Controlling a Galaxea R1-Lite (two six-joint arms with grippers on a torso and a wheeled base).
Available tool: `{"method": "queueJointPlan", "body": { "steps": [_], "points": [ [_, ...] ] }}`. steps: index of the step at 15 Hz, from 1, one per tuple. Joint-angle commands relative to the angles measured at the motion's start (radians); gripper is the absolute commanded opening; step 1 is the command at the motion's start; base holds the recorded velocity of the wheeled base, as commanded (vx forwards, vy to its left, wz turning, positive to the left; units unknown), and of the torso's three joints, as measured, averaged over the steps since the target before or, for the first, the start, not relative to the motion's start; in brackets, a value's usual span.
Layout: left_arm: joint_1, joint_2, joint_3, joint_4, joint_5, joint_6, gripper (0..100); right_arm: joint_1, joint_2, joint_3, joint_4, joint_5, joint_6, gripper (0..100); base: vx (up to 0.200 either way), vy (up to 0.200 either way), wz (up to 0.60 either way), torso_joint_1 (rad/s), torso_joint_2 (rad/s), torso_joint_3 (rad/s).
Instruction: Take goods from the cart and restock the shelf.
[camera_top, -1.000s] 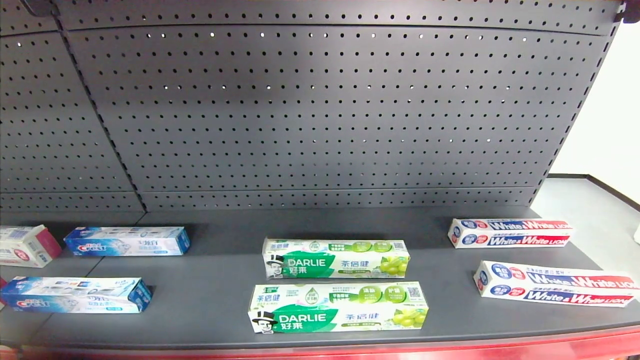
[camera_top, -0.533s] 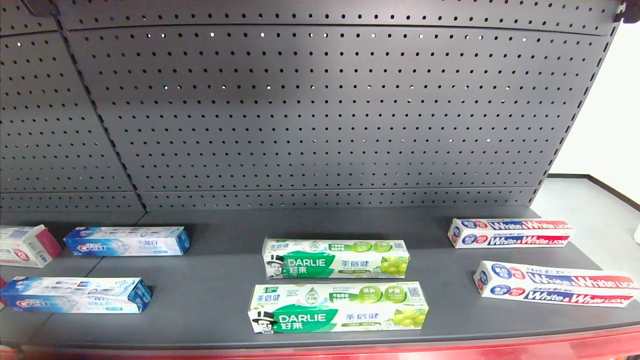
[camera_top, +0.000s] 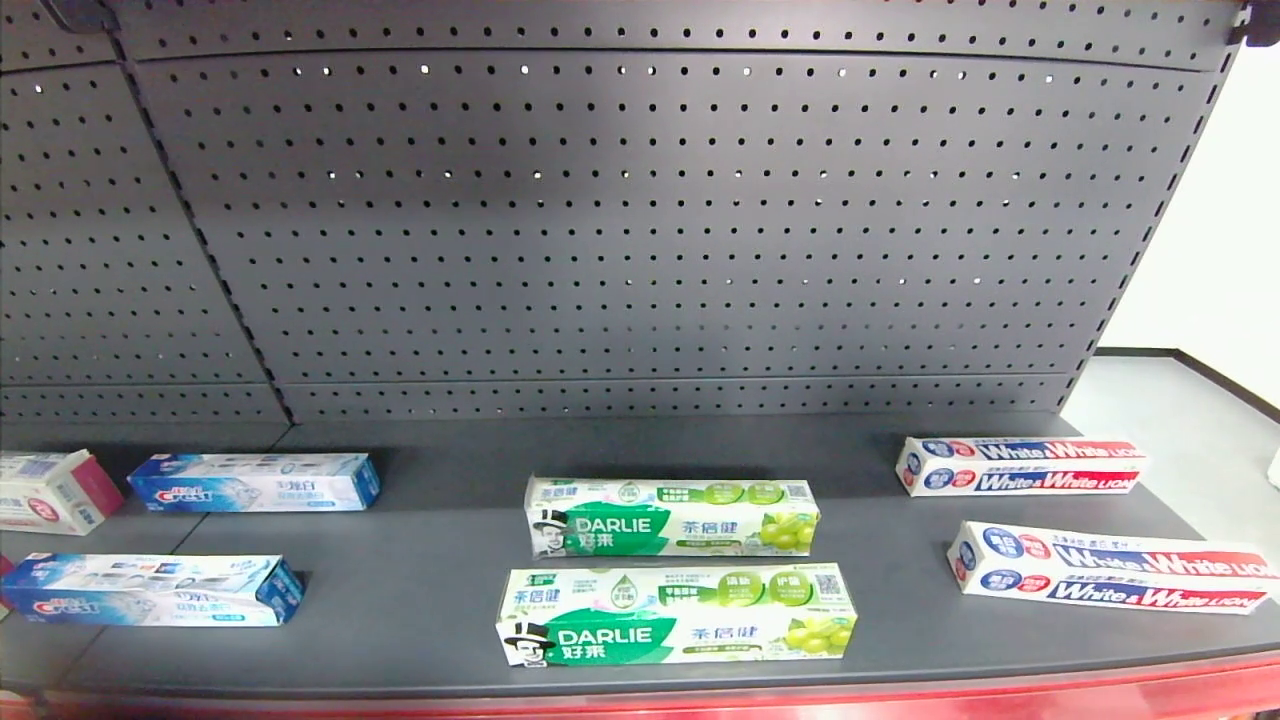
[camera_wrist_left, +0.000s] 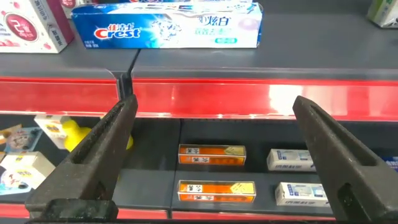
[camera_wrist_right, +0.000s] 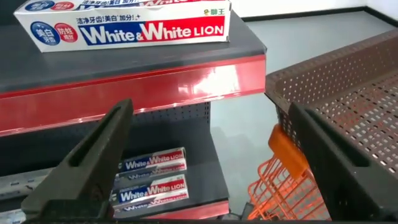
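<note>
The shelf (camera_top: 430, 600) is carrying paired goods, with the green toothpaste boxes (camera_top: 675, 615) lying at its middle. Off the shelf's right end, the right wrist view is catching the brown cart (camera_wrist_right: 354, 93). Facing the shelf's red front edge, the left gripper (camera_wrist_left: 214, 102) and right gripper (camera_wrist_right: 211, 107) are hanging, jaws wide apart.

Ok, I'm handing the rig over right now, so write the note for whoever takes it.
Left gripper: open, empty, in front of the shelf at its red front edge.
Right gripper: open, empty, at the shelf's right end beside a brown perforated basket.
Done: the shelf holds two blue boxes, two green boxes and two red-and-white boxes, lying flat.
Left: fetch the next item; the basket's contents are hidden.
</note>
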Motion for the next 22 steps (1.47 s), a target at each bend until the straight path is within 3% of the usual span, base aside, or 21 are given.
{"method": "queueJointPlan", "body": {
  "steps": [1,20,22],
  "points": [
    [0.0,0.006,0.0,0.0,0.0,0.0,100,-0.001,0.005,0.0,-0.001,0.0,0.0,100,0.0,0.0,0.6,0.002,0.0,-0.002],
    [0.0,0.004,0.0,-0.001,-0.004,0.002,100,0.001,0.005,0.0,0.0,0.0,-0.003,100,0.0,0.0,0.0,0.0,0.0,0.0],
    [0.0,0.004,0.002,-0.001,-0.004,0.005,100,0.001,0.005,0.0,0.0,0.002,-0.003,100,-0.2,0.0,0.0,0.0,0.0,0.002]
  ]
}}
